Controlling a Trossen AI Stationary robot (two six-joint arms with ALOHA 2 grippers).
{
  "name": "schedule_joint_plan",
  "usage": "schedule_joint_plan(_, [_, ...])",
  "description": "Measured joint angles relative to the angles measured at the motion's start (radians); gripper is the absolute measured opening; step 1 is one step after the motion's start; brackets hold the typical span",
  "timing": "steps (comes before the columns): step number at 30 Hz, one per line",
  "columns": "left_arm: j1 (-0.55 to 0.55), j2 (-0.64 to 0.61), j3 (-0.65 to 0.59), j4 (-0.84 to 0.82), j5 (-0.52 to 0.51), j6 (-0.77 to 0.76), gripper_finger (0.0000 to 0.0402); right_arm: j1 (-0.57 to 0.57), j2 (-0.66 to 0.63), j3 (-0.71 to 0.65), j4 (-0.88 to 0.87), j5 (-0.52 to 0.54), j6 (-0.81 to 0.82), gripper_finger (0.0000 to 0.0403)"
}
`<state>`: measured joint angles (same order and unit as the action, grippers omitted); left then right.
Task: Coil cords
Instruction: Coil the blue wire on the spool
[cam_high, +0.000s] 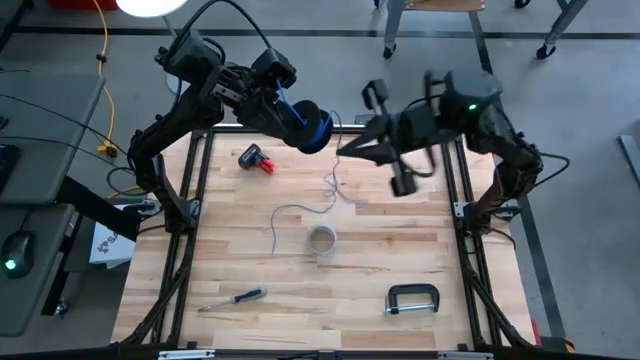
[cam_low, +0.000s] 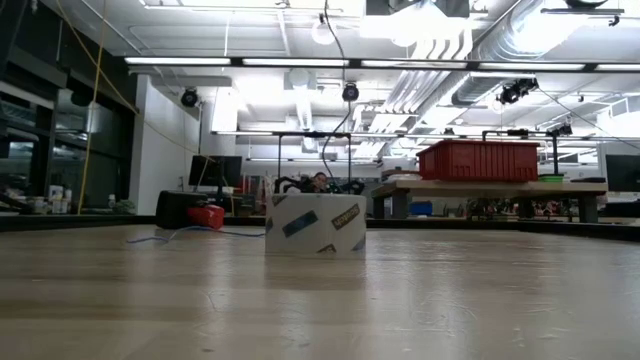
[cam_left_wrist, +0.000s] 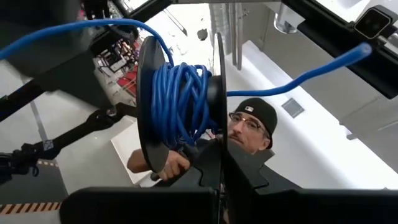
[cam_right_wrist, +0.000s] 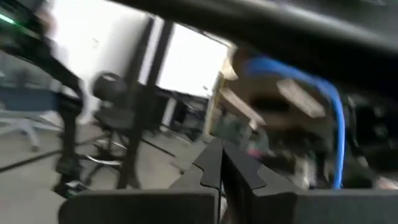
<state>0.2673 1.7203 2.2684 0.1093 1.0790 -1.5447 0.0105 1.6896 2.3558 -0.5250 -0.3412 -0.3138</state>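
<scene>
My left gripper (cam_high: 300, 118) is up over the table's far middle, shut on a black spool (cam_left_wrist: 180, 106) wound with blue cord (cam_left_wrist: 180, 99). Blue cord (cam_left_wrist: 298, 78) runs off the spool on both sides. A slack length of thin cord (cam_high: 300, 210) lies on the table below, seen as a blue line (cam_low: 165, 237) in the low view. My right gripper (cam_high: 343, 149) is just right of the spool, shut and pointing toward it. Blue cord (cam_right_wrist: 337, 130) passes beside its fingers. My left gripper pinches the rim of one spool flange (cam_left_wrist: 219, 134) between its two fingers, which come at it roughly level, edge-on to the disc. The spool is lifted clear of the table, its axle level. My right gripper: whether it touches the cord, I cannot tell.
On the table are a tape roll (cam_high: 321, 240), a red-and-black object (cam_high: 257, 158), a screwdriver (cam_high: 232, 297) and a C-clamp (cam_high: 412, 298). Black frame posts stand at both table sides. A person in a black cap (cam_left_wrist: 252, 124) is beyond the near edge.
</scene>
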Motion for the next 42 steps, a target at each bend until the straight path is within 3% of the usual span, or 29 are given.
schedule_joint_plan(7, [-0.012,-0.001,0.000,-0.001,0.018,-0.033,0.0001,-0.036,0.039,0.000,0.017,0.125,-0.001,0.0000])
schedule_joint_plan(16, [-0.051,0.000,0.000,-0.047,0.097,-0.186,0.0001,-0.050,0.032,0.000,0.065,0.097,0.023,0.0000])
schedule_joint_plan(26, [-0.097,0.026,0.000,-0.100,0.092,-0.249,0.0001,-0.051,0.060,0.000,0.126,0.052,0.070,0.0000])
schedule_joint_plan(35, [-0.136,0.051,0.000,0.178,0.045,-0.302,0.0001,-0.085,0.086,0.000,0.169,0.026,0.181,0.0000])
schedule_joint_plan(42, [-0.113,0.051,0.000,0.310,-0.048,-0.169,0.0001,-0.099,0.089,0.000,0.262,-0.007,0.287,0.0000])
